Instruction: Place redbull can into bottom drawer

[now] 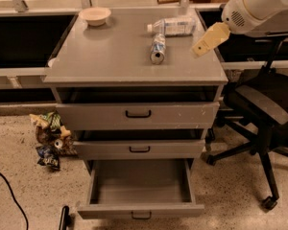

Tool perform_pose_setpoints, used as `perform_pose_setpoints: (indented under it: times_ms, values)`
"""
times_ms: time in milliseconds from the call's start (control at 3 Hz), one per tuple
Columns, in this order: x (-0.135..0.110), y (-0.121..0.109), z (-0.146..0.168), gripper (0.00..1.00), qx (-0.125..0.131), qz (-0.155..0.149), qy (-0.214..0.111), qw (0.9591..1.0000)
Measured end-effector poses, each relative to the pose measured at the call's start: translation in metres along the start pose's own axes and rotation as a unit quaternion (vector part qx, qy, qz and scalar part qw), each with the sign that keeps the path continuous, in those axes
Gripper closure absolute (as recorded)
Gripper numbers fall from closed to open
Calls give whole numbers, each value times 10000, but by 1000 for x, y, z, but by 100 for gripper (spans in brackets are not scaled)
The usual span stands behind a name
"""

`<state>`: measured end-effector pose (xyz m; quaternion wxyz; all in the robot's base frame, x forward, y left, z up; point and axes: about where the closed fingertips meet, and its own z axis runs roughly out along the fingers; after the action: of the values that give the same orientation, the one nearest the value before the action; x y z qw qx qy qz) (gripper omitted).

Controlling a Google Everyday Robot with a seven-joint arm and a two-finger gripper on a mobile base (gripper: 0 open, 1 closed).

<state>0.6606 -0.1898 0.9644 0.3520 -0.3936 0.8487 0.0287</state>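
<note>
The redbull can (157,48) lies on its side on the grey cabinet top (110,56), silver end facing me. The bottom drawer (140,188) is pulled open and empty, with a small black handle on its front. My gripper (209,39), cream-coloured, hangs above the right part of the cabinet top, to the right of the can and apart from it. It holds nothing that I can see.
A clear plastic bottle (174,26) with a white cap lies behind the can. A white bowl (95,16) sits at the back left. A black office chair (261,114) stands right of the cabinet. Crumpled wrappers (49,138) lie on the floor at left.
</note>
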Motion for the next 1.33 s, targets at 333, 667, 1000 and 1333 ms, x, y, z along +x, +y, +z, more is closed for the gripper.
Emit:
perform_pose_setpoints:
  times_ms: [333,667,1000,1333]
  values:
    - [0,0,0,0,1,3,-1,10000]
    - [-14,-20,27,0,97,544,-242,9982]
    - [-32,-47,62,0,212,1377,-399,9894]
    - [-48,-56,95,0,124,2082,-399,9772]
